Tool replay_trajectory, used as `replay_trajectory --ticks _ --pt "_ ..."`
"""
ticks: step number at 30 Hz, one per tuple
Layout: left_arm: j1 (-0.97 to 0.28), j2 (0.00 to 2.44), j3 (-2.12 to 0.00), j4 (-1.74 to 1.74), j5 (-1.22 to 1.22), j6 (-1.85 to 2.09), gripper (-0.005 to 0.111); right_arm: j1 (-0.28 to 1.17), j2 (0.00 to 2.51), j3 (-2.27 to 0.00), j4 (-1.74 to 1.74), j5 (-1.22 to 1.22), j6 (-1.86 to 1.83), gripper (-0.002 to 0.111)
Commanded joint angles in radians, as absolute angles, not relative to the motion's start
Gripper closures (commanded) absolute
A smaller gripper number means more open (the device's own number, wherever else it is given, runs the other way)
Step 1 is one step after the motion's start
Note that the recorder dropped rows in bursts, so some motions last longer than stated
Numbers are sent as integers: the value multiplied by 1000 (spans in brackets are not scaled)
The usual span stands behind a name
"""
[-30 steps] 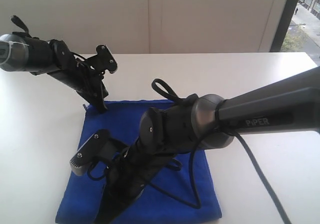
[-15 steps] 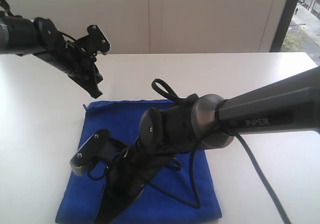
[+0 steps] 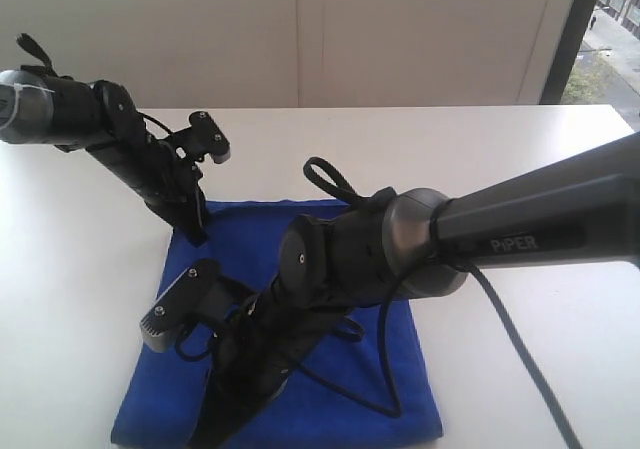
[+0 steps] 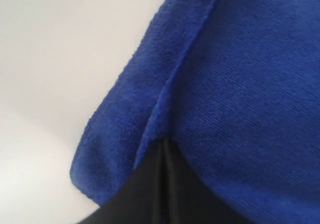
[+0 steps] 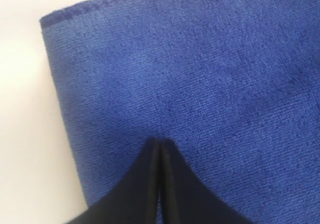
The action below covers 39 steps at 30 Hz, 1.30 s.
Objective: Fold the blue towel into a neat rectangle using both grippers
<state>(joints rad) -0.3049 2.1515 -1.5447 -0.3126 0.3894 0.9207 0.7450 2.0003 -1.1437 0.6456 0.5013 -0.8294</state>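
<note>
The blue towel (image 3: 250, 241) lies flat on the white table as a folded rectangle. My left gripper (image 3: 195, 234) points down onto its far left corner. In the left wrist view the left gripper (image 4: 162, 143) is shut, and its tips press where a hem ridge of the towel (image 4: 240, 84) runs off from them. My right gripper (image 3: 212, 431) reaches across to the towel's near left part. In the right wrist view the right gripper (image 5: 160, 141) is shut, tips resting on the towel (image 5: 200, 74) just inside a stitched corner. No white tag shows.
The white table (image 3: 520, 149) spreads round the towel, bare to the right and behind it. The thick right arm (image 3: 500, 234) and its black cable (image 3: 385, 369) cross over the towel's middle. A pale wall stands behind, with a window strip at far right.
The left gripper rose off the towel's far left corner half a second ago and has come back down onto it. The right arm and the towel have not moved.
</note>
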Motion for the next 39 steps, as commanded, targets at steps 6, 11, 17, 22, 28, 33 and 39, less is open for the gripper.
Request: replay_trajectory --ticks 6,11,17,22,28,33,39 --pt "-303 2175 -1543 -234 288 920 107 748 2036 -1127 624 545 -838 108" --pt "-303 2168 -1543 -234 316 911 107 748 2036 -1127 624 545 -838 108" --pt "-303 2152 -1543 -198 338 911 107 748 2036 -1127 624 545 -838 108" --pt "-303 2125 -1543 -191 362 889 107 748 2036 -1127 624 551 -838 108" --pt "-301 2120 -1543 -177 335 889 107 748 2036 -1127 624 553 -838 108" --pt "-280 2171 -1543 -144 265 889 107 748 2036 -1127 624 555 -838 108" --pt "-243 2106 -1543 -134 342 889 107 746 2008 -1138 596 554 -838 108"
